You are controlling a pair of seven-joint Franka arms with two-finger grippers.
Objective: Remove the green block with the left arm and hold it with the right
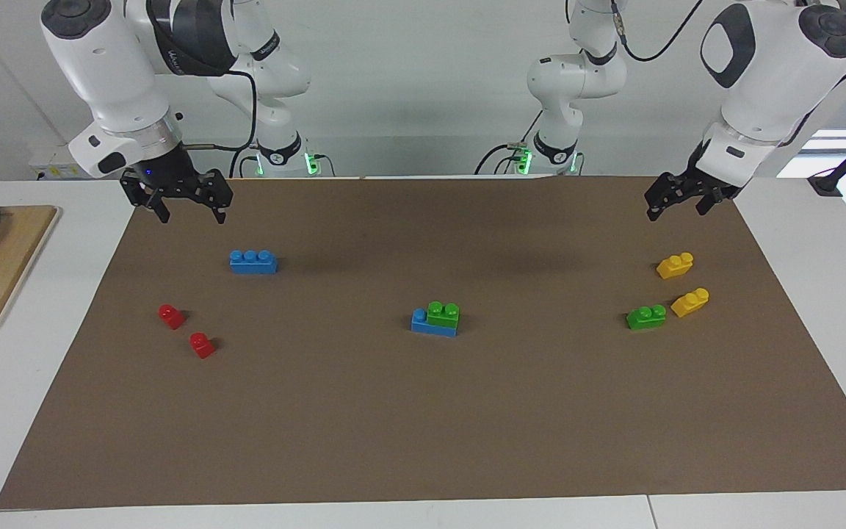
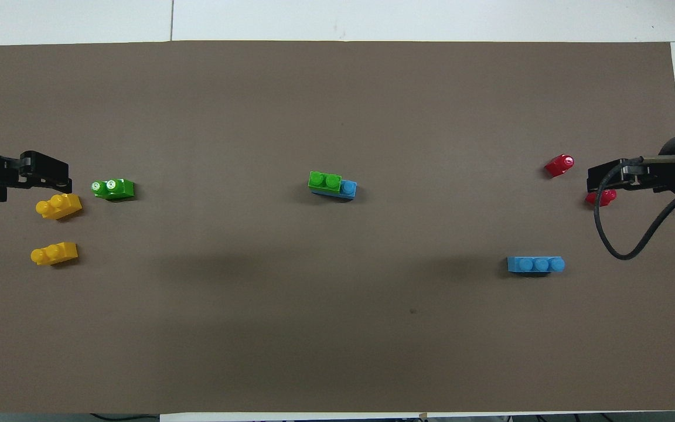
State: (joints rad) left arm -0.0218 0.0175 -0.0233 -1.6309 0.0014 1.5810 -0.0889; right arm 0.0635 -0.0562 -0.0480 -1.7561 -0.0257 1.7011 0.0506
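Green block (image 1: 443, 314) is sitting stacked on a blue brick (image 1: 434, 324) at mat (image 1: 423, 441) centre, covering two of the brick's three studs, w/ one blue stud showing at the end toward the right arm's side. Long axis of both is running along the table's length, arm-end to arm-end, so the short sides are facing toward and away from the robots; judging from that, a pinch across the short width looks like the natural way in.

Left gripper (image 1: 678, 208) is hanging near the middle of the mat's edge at its own end, fingers spread, holding nothing. Right gripper (image 1: 189, 211) is hanging near the middle of the mat's other end, fingers spread too, empty. Both are well apart from the stack; it's lying roughly midway between them, about in line with both grippers' spots, so neither arm seems to have a clear edge in reach. Probably the right needs to pin the blue brick while the left pulls the green off; nothing started yet.

Watch out: a 2nd green block (image 1: 646, 317) is lying loose near the left gripper, just beside a yellow block, not stacked on anything, so likely not the one to remove.

Count:
- green: 2 (1 stacked, 1 loose)
- blue bricks: 2, incl. a lone one (image 1: 252, 261) toward the right arm's end
- yellow: 2 (image 1: 675, 265) (image 1: 690, 302)
- red: 2 small (image 1: 171, 316) (image 1: 202, 344)
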